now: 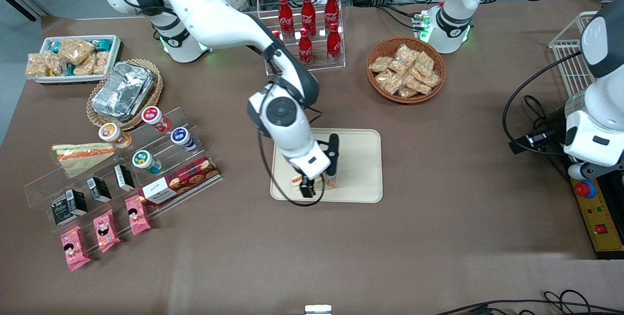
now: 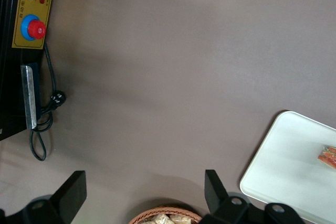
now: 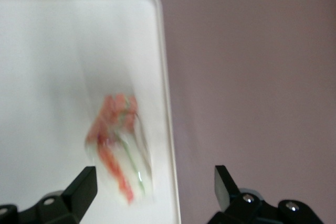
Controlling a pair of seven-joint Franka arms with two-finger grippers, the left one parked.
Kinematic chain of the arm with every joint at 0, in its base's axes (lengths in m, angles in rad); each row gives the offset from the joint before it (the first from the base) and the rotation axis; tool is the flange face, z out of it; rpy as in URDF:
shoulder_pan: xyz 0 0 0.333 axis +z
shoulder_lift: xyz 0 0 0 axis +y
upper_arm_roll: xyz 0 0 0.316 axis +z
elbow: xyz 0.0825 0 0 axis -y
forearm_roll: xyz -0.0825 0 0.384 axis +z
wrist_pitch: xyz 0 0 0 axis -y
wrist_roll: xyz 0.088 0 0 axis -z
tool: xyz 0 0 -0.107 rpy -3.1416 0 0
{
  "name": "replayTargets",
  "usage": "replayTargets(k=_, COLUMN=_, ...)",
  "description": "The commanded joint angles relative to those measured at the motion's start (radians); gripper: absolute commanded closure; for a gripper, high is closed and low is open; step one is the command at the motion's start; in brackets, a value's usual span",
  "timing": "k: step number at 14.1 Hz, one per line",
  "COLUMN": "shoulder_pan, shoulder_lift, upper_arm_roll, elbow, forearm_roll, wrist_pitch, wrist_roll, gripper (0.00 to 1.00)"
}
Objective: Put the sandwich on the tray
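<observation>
The sandwich (image 3: 119,148), a small clear-wrapped wedge with orange-red filling, lies on the cream tray (image 3: 63,51) close to its rim. In the front view the sandwich (image 1: 329,183) peeks out under the arm, on the tray (image 1: 360,159) near its front edge. My right gripper (image 3: 155,187) is open and empty, above the sandwich, its fingers apart and not touching it. In the front view the gripper (image 1: 319,178) hovers over the tray's nearer part. The left wrist view shows a tray corner (image 2: 283,161) with the sandwich's tip (image 2: 327,156).
A longer green-banded wedge (image 1: 80,155) and snack packs sit on an acrylic shelf (image 1: 122,168) toward the working arm's end. A cola bottle rack (image 1: 307,27) and a wicker snack basket (image 1: 405,68) stand farther from the front camera than the tray.
</observation>
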Motion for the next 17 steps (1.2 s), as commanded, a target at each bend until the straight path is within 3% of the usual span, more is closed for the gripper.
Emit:
replayTargets(k=1, shoulder_pan=-0.188, shoulder_lift=-0.118, upper_arm_roll=0.021, elbow=-0.020, forearm_roll=0.118, wrist_pitch=-0.158, wrist_roll=-0.006, gripper=0.01)
replayTargets(k=4, shoulder_pan=-0.323, shoulder_lift=-0.209, upper_arm_roll=0.022, elbow=-0.020, forearm_roll=0.185, wrist_pitch=-0.278, wrist_roll=0.000, gripper=0.01)
replayTargets(k=8, shoulder_pan=-0.455, shoulder_lift=-0.328, upper_arm_roll=-0.017, elbow=-0.025, forearm_roll=0.160, wrist_pitch=-0.516, wrist_roll=0.034, gripper=0.01)
replayTargets(k=13, shoulder_pan=-0.532, shoulder_lift=-0.389, upper_arm_roll=-0.211, elbow=-0.026, forearm_roll=0.133, wrist_pitch=-0.697, wrist_roll=0.080, gripper=0.01)
replayTargets(k=14, shoulder_pan=-0.525, shoulder_lift=-0.392, upper_arm_roll=-0.253, elbow=-0.026, forearm_roll=0.118, wrist_pitch=-0.697, wrist_roll=0.118, gripper=0.01)
replayTargets(k=17, shoulder_pan=-0.503, shoulder_lift=-0.410, upper_arm_roll=-0.256, elbow=-0.026, forearm_roll=0.074, wrist_pitch=-0.736, wrist_roll=0.537, gripper=0.01)
